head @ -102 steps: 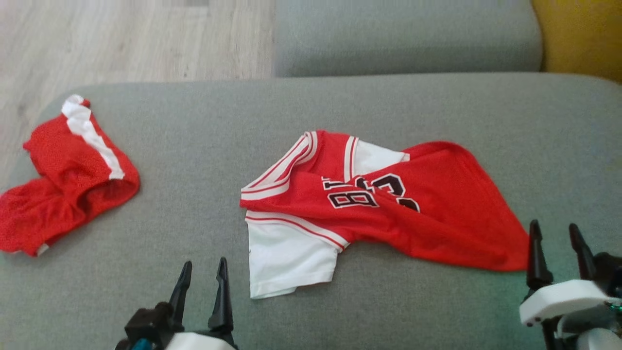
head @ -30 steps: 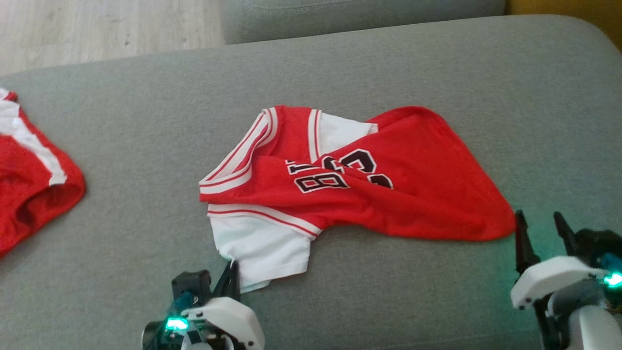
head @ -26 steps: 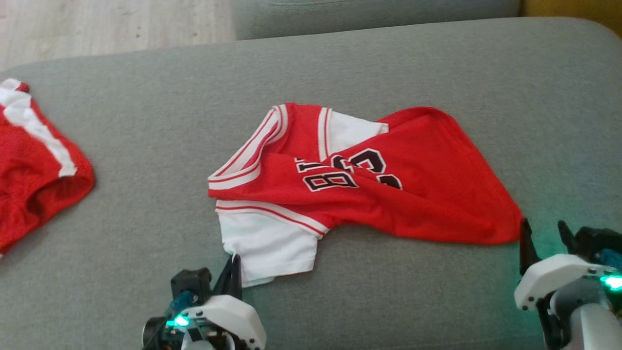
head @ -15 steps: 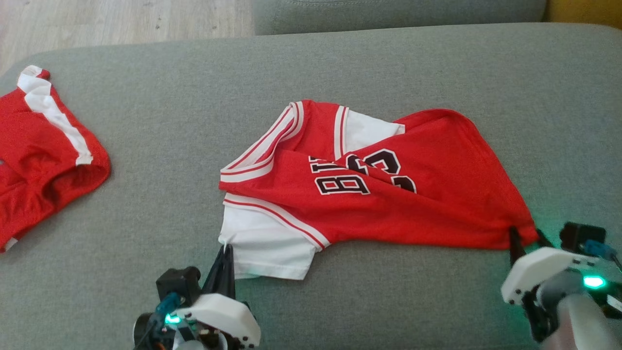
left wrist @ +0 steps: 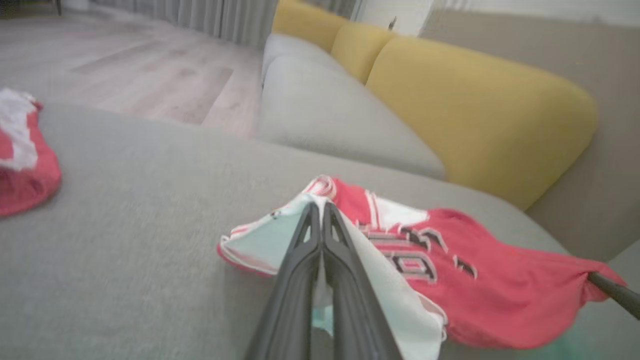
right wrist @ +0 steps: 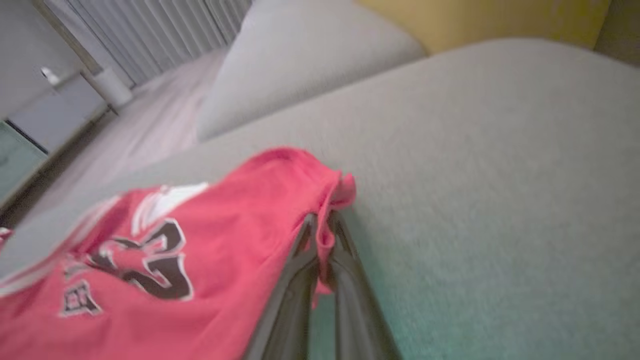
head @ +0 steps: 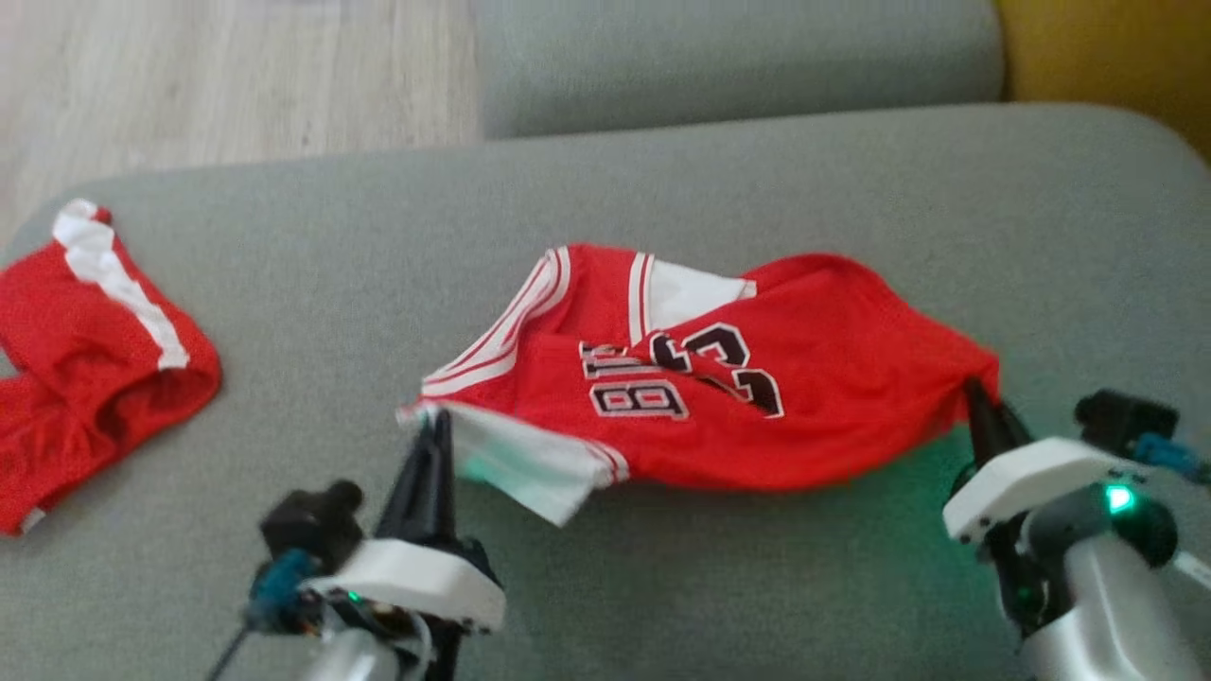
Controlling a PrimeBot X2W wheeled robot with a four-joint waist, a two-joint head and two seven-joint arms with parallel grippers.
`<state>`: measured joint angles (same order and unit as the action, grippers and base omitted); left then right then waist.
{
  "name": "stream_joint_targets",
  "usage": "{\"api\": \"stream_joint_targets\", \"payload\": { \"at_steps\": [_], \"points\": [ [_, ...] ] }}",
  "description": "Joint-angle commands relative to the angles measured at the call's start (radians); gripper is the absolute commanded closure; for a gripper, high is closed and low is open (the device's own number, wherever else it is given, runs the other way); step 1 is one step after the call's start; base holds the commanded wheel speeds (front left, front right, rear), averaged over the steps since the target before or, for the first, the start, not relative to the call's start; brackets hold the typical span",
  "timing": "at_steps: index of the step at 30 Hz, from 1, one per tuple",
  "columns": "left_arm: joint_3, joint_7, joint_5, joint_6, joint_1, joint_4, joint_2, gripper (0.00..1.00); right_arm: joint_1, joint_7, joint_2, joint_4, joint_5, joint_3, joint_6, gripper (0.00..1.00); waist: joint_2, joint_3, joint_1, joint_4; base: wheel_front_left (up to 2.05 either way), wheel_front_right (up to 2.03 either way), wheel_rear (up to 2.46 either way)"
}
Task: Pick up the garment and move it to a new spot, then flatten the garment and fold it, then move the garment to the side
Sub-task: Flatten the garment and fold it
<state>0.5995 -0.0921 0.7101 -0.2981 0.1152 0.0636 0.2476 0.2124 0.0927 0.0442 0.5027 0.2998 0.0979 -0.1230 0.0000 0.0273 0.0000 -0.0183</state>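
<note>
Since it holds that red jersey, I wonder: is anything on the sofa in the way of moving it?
The left gripper and right gripper clamp the jersey. Only red shorts lie at the cushion's left end, apart from it.

Left hand (head: 433, 424), right hand (head: 970, 390): dark tapered fingers (head: 422, 482), white shells (head: 416, 579), green lights (head: 1119, 498).

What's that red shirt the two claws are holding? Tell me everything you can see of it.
It is a red jersey of thin, soft-looking cloth, with red-and-white striped trim, a white sleeve and black lettering edged in white, partly hidden by folds. It is crumpled and twisted, not flat. The left gripper is shut on the sleeve's edge, the right gripper on a red corner; the cloth sags between them over the grey cushion.
</note>
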Motion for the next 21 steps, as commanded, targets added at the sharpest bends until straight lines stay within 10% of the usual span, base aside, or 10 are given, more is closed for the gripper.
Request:
{"api": "stream_joint_targets", "payload": {
  "at_steps": [1, 13, 21],
  "points": [
    [-0.057, -0.018, -0.005, -0.001, 0.047, -0.053, 0.027, 1.0, 0.013, -0.009, 0.006, -0.058, 0.012, -0.028, -0.008, 1.0, 0.0, -0.04, 0.0, -0.009, 0.0, 0.0, 0.0],
    [-0.187, 0.152, -0.089, -0.017, 0.357, -0.479, 0.236, 1.0, -0.004, 0.18, 0.006, -0.702, 0.103, 0.05, -0.008, 1.0, 0.0, -0.16, 0.0, -0.008, 0.0, 0.0, 0.0],
    [-0.206, 0.295, -0.104, 0.021, 0.611, -0.514, 0.289, 1.0, 0.047, 0.325, 0.006, -0.973, 0.102, 0.097, -0.008, 1.0, 0.0, -0.155, 0.0, -0.016, 0.0, 0.0, 0.0]
  ]
}}
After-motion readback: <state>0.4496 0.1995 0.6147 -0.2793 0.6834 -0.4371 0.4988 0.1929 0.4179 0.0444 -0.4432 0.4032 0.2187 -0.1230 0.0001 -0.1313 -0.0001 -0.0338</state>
